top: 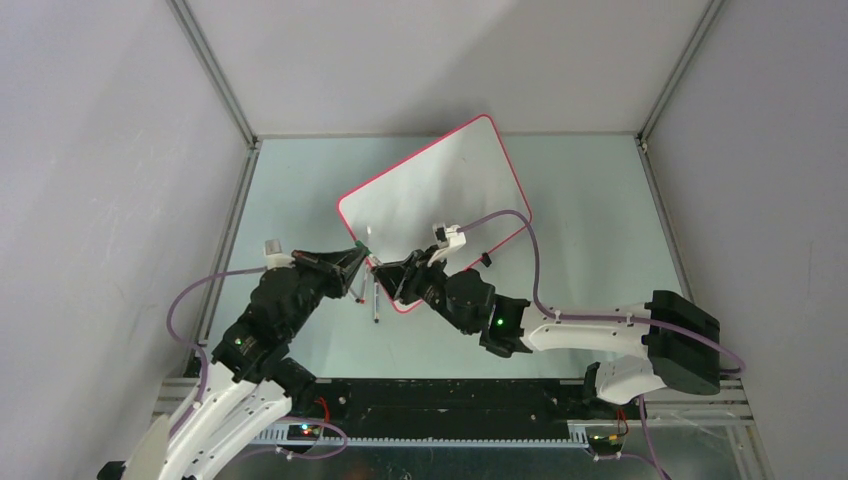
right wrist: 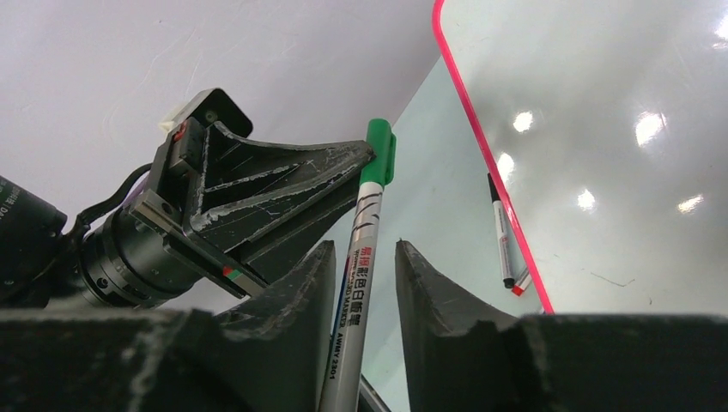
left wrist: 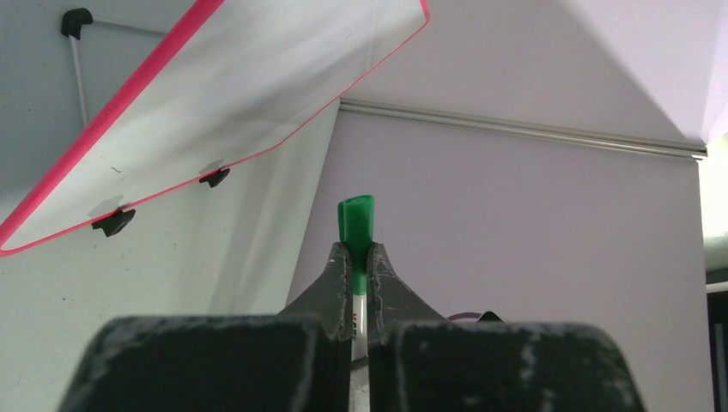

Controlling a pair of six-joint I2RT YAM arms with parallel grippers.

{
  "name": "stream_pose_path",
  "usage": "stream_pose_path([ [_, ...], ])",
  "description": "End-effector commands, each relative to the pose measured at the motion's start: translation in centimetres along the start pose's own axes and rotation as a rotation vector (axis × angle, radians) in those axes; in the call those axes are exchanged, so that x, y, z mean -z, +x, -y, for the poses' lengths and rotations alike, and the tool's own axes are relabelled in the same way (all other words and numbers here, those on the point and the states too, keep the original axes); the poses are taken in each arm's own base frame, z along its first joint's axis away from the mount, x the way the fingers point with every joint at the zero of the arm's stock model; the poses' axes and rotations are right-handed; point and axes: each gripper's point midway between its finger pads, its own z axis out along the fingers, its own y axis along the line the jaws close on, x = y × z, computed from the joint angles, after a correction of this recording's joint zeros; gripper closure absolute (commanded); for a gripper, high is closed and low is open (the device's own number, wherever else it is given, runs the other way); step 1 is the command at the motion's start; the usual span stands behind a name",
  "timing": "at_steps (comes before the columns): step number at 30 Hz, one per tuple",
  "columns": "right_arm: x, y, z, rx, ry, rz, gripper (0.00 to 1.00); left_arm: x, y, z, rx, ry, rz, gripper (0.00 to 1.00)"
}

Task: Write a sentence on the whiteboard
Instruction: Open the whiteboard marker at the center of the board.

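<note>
Left gripper (left wrist: pixel 356 253) is clenched on the green cap end of a marker (right wrist: pixel 371 193), just off the near edge of the whiteboard (top: pixel 440 190). Right gripper (right wrist: pixel 365 253) straddles the marker's grey barrel with its fingers released; a gap shows on one side. Whiteboard lies flat on the table (top: pixel 600 220), corner-on to the arms, no writing visible. Three spare pens (right wrist: pixel 499 232) lie just beside its rim. Step in hand, likely: uncapping. Next: right fingers close on the barrel, then pull straight away from the cap.
</note>
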Motion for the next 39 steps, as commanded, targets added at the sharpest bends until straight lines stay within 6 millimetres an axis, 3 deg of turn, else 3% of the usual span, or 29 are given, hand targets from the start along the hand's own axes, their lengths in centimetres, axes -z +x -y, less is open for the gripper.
stream_pose_path([
  [1, -0.7, -1.9, -1.2, -0.045, -0.01, 0.047, 0.66, 0.1, 0.1, 0.5, 0.003, 0.028, -0.007, 1.0],
  [3, -0.7, -1.9, -1.1, -0.044, -0.008, 0.045, 0.77, 0.0, 0.3, 0.3, 0.002, 0.022, -0.016, 1.0],
  [4, -0.7, -2.0, -1.0, -0.043, -0.005, 0.044, 0.9, -0.1, 0.4, 0.2, 0.004, 0.018, -0.018, 1.0],
  [6, -0.6, -2.0, -0.8, -0.04, 0.002, 0.04, 1.0, -0.3, 0.5, 0.1, 0.006, 0.014, -0.026, 1.0],
  [18, 0.7, -2.2, 0.2, 0.001, 0.052, 0.004, 1.0, 0.0, -2.0, -1.2, 0.03, -0.004, 0.106, 1.0],
  [27, 3.5, -2.3, 1.7, 0.002, 0.049, -0.013, 1.0, -0.5, -4.1, -2.2, 0.005, -0.047, 0.162, 1.0],
  [39, 7.0, -1.7, 4.0, 0.017, 0.057, -0.064, 1.0, -0.5, -8.0, -5.4, -0.007, -0.134, 0.27, 1.0],
])
